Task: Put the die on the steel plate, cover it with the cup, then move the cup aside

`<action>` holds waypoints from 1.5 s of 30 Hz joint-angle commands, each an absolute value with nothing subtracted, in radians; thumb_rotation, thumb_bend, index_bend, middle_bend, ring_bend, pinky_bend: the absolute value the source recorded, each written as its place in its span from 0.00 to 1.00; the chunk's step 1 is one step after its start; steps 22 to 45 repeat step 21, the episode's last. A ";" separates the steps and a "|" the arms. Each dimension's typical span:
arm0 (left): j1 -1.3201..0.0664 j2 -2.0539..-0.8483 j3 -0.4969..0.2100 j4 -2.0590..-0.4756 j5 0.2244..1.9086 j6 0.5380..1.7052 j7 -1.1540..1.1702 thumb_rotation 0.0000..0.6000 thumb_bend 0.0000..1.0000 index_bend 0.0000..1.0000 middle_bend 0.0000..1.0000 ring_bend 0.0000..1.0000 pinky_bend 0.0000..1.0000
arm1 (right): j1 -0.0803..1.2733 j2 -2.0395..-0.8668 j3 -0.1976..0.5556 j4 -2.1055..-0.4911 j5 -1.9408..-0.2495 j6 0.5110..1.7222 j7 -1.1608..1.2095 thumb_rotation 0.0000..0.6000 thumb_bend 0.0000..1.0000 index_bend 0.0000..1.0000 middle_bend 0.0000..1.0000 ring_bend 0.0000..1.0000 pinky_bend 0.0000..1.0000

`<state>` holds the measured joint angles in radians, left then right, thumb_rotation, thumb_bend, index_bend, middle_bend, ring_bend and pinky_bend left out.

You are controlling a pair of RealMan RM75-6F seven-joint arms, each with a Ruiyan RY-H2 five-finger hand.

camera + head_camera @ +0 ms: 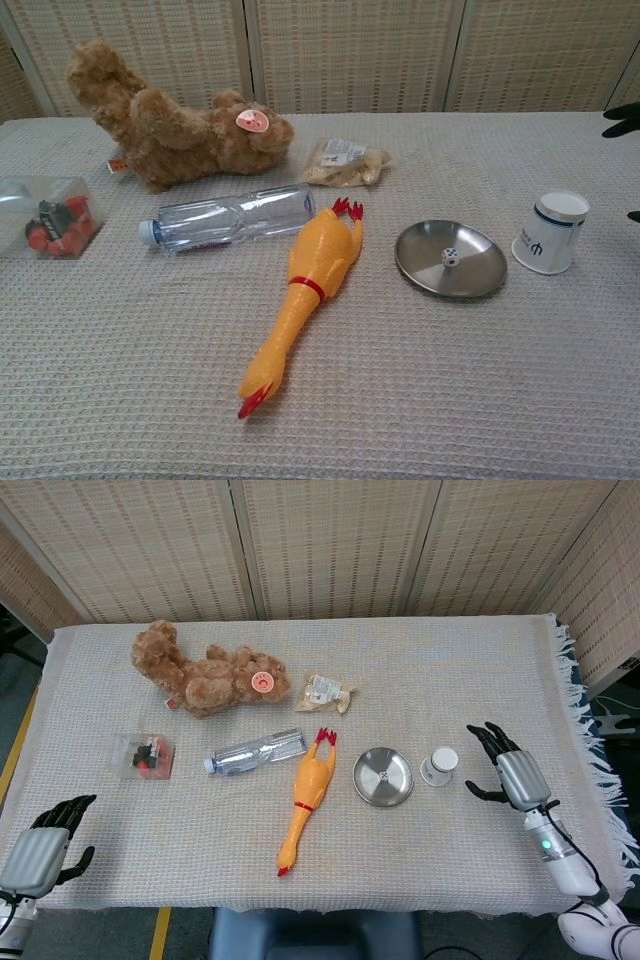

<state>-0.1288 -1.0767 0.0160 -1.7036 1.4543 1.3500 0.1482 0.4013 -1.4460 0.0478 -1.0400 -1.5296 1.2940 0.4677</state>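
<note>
**A:** From the left of the steel plate (451, 261): how does the die (451, 258) sitting in it look, and how would it handle?

**B:** A small white cube with dark pips, resting at the plate's centre, uncovered. I judge it light, hard and apt to roll or skid on the smooth metal, so it wants a pinch across two opposite faces. The plate itself is a shallow round dish, shiny, flat on the woven cloth.

**A:** And the paper cup (550, 233) just right of the plate?

**B:** It stands mouth-down, apart from the rim, white with a dark band and a small dark logo on its wall. It looks light and thin-walled, easy to crush or tip; my guess is that a gentle wrap around the mid-wall, fingers opposite thumb, suits it best.

**A:** The hands?

**B:** The right hand (508, 774) hovers further right of the plate, beyond the cup, fingers spread and holding nothing, not touching the cup. The left hand (45, 838) sits far left of the plate, at the table's near corner, fingers loosely curled and apart, nothing in it. With the cup set aside and the die bare, the task looks essentially finished.
</note>
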 commanded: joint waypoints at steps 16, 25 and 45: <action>-0.126 -1.075 0.021 -1.718 1.469 1.359 0.162 1.00 0.40 0.09 0.10 0.11 0.21 | 0.199 -1.289 0.088 -1.414 -1.450 1.557 -0.108 1.00 0.15 0.06 0.10 0.00 0.21; -0.130 -1.077 0.024 -1.715 1.474 1.352 0.159 1.00 0.40 0.09 0.10 0.11 0.21 | 0.188 -1.269 0.078 -1.472 -1.429 1.521 -0.169 1.00 0.15 0.05 0.10 0.00 0.21; -0.130 -1.077 0.024 -1.715 1.474 1.352 0.159 1.00 0.40 0.09 0.10 0.11 0.21 | 0.188 -1.269 0.078 -1.472 -1.429 1.521 -0.169 1.00 0.15 0.05 0.10 0.00 0.21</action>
